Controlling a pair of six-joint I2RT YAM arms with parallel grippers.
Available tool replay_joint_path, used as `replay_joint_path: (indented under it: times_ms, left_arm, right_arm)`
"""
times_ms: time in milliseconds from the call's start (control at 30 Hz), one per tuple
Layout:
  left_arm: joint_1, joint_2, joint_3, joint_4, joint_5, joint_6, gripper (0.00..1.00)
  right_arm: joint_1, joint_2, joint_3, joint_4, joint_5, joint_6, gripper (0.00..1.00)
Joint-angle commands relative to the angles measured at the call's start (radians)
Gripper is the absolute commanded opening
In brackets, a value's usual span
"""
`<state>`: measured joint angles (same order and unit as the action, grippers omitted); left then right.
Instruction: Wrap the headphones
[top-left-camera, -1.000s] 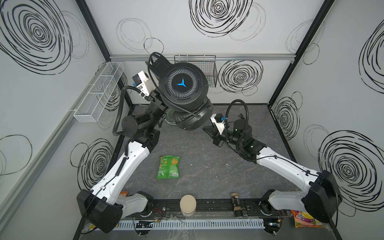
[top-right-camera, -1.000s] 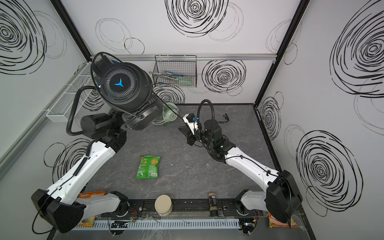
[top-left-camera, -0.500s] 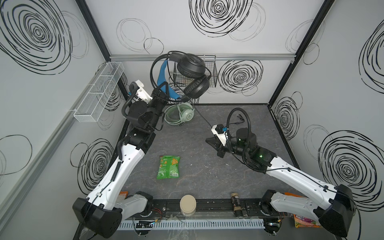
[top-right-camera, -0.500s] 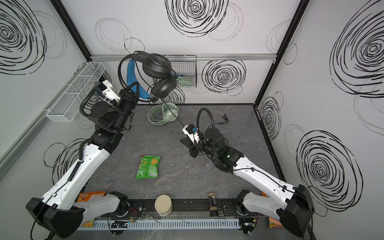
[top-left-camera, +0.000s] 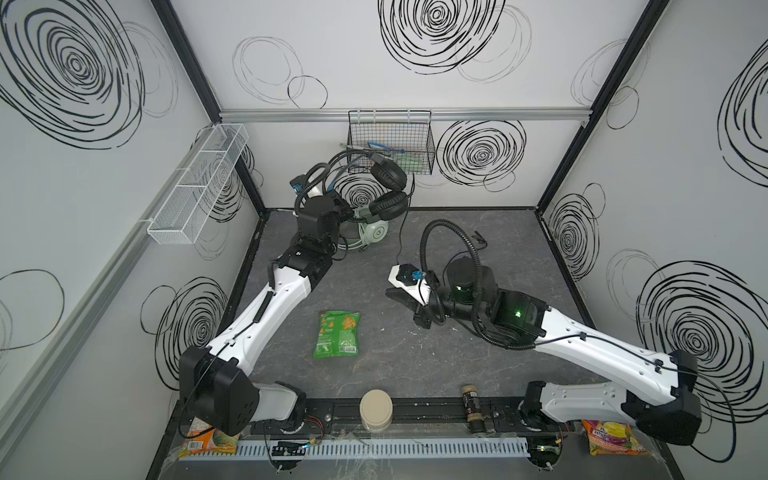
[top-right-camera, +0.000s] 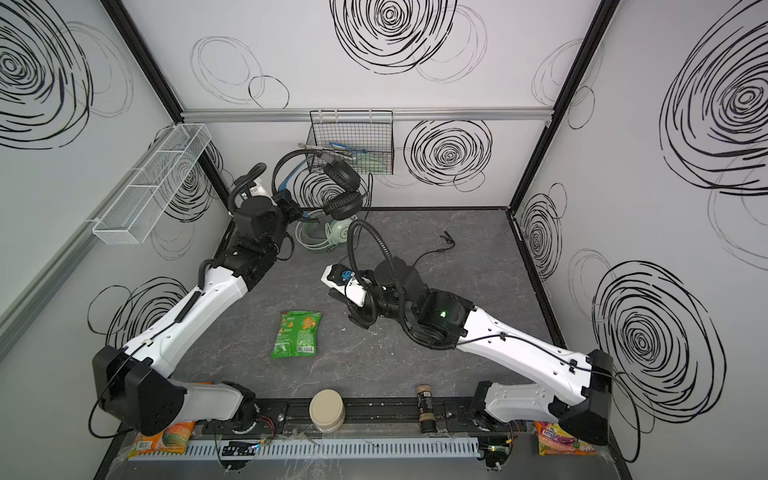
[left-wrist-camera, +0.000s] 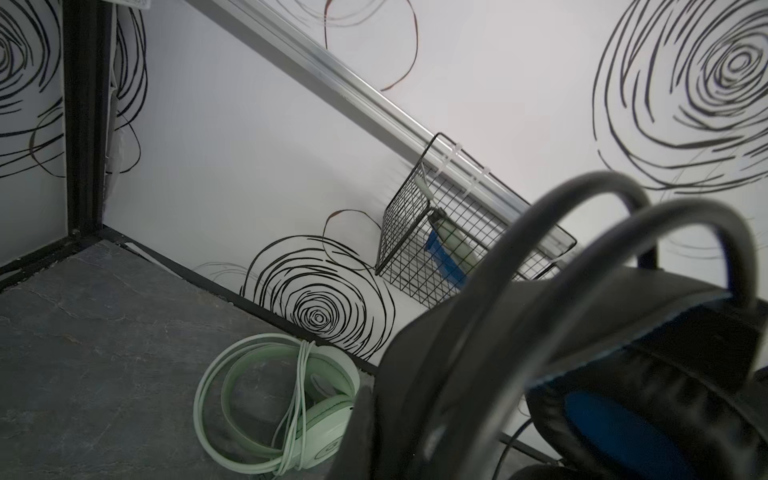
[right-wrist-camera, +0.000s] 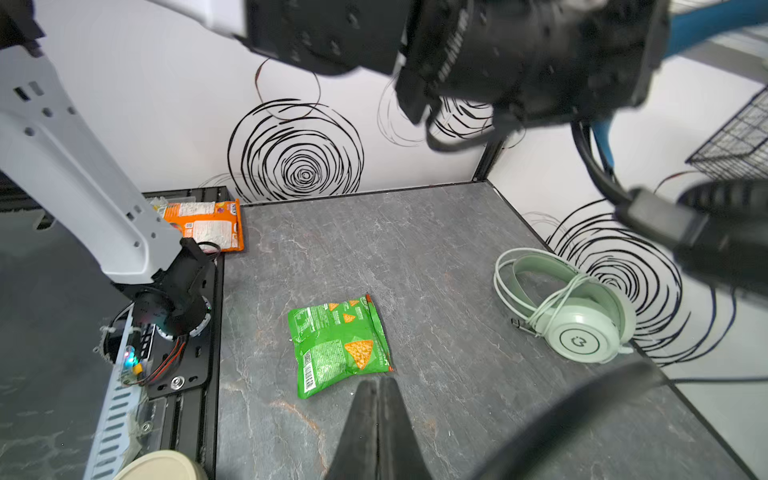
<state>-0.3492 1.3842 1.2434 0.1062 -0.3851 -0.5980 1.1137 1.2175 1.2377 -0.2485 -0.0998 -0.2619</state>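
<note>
While the left gripper (top-right-camera: 296, 208) stays clamped on its headband, the black headset (top-left-camera: 384, 189) hangs clear of the counter (top-left-camera: 457, 365) at the back wall. It sits just under the wire basket (top-left-camera: 390, 141) and directly over the mint headset (top-left-camera: 372, 235).

Surfaces:
- Counter: matte grey slab with pale stone veining.
- Basket: black square-grid wire.
- Chip bag (top-left-camera: 336, 334): crinkled glossy green foil, flat mid-counter.

Black headset:
- 2 round cups with thick padded cushions.
- 2 thin dark arches over a blue lining strip.
- The left wrist view shows blue inside a cup.
- Its black cable (top-left-camera: 400, 243) is unwrapped. It runs to the right gripper, which holds it.

Mint headset:
- Smooth pale-green plastic, lying flat at the back, near the wall.
- Ring logo on the round cup.
- Pale cable looped along the headband and cinched beside the cup.

Right gripper (right-wrist-camera: 377, 399) has its fingers pressed together on the black cable. It sits well above the counter, near the chip bag.

Changes from 1 s ago:
- The black headset was up close to the top camera, blue logo facing it. It is now down at the wall, cushions showing.
- The left arm now reaches toward the back wall.
- Mint headset and chip bag haven't moved.
</note>
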Motion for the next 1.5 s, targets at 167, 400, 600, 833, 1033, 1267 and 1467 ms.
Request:
replay_joint_path:
  times_ms: [167, 400, 600, 833, 1033, 1267, 1467]
  left_arm:
    - [0.019, -0.08, -0.064, 0.064, 0.082, -0.053, 0.0]
    - [0.053, -0.172, -0.074, -0.017, 0.046, 0.047, 0.0]
    - [0.083, -0.24, -0.135, -0.048, 0.015, 0.127, 0.0]
    - [0.098, -0.288, -0.132, -0.191, 0.136, 0.128, 0.0]
    - [0.102, -0.292, -0.14, -0.311, 0.266, 0.147, 0.0]
    - [0.076, -0.256, -0.162, -0.388, 0.494, 0.158, 0.0]
    - [-0.026, -0.217, -0.159, -0.489, 0.534, 0.211, 0.0]
  right_arm:
    - [-0.013, 0.003, 0.16, -0.065, 0.189, -0.118, 0.0]
    - [-0.219, -0.051, 0.167, -0.081, 0.273, -0.135, 0.0]
    - [-0.313, -0.083, 0.213, -0.033, 0.369, -0.267, 0.0]
    - [-0.366, -0.032, 0.29, 0.161, 0.52, -0.372, 0.0]
    - [-0.362, 0.087, 0.505, 0.221, 0.438, -0.513, 0.0]
    - [-0.306, 0.205, 0.783, 0.203, 0.332, -0.652, 0.0]
    - [-0.254, 0.234, 0.868, 0.241, 0.301, -0.761, 0.0]
